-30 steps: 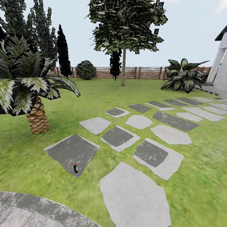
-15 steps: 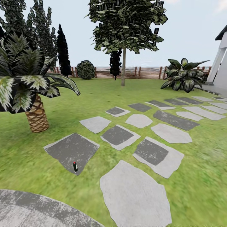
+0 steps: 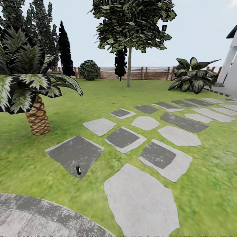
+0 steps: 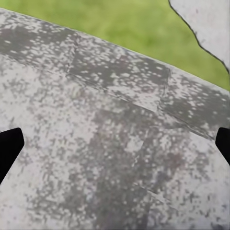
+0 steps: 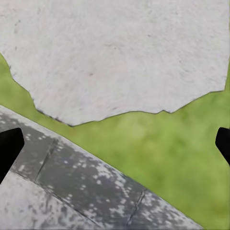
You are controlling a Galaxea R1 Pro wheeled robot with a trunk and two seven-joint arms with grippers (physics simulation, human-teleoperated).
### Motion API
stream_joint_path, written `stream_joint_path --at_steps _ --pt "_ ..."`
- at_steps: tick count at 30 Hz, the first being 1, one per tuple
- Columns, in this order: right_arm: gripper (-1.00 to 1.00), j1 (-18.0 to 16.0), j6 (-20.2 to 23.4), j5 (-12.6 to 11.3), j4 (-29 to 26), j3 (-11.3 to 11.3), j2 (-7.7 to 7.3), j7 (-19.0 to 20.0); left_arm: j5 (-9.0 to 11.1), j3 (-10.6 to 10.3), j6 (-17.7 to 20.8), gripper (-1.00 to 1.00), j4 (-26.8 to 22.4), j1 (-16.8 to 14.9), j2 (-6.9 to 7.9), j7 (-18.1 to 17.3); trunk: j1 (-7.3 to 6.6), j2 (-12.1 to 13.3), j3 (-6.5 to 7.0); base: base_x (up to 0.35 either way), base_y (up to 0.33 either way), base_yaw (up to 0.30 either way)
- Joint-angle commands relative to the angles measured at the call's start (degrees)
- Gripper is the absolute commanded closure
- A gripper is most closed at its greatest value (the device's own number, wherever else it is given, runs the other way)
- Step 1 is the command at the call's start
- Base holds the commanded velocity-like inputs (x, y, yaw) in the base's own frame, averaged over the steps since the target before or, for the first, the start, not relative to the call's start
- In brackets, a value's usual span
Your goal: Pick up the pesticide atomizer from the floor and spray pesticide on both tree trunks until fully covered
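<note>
Flat, even daylight under a pale sky point(image 3: 204, 29); nothing casts a distinct shadow and there is no glare. The grass point(image 3: 210, 184) smears into blur toward the head view's edges. Both wrist views are soft, with coarse paving point(image 4: 115, 158) texture.

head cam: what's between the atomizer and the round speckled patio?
In the head view, a strip of green grass and the near corner of the dark stone slab that the pesticide atomizer stands on. Nothing else lies before the round patio.
</note>
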Motion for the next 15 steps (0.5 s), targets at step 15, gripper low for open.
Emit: stream_joint_path --at_steps 15 --pt "-1.00 0.00 0.00 0.02 0.06 0.00 0.00 0.00 -0.16 -0.02 -0.04 -1.00 0.00 0.22 0.04 0.00 1.54 -2.82 -2.65 0.000 0.000 0.000"
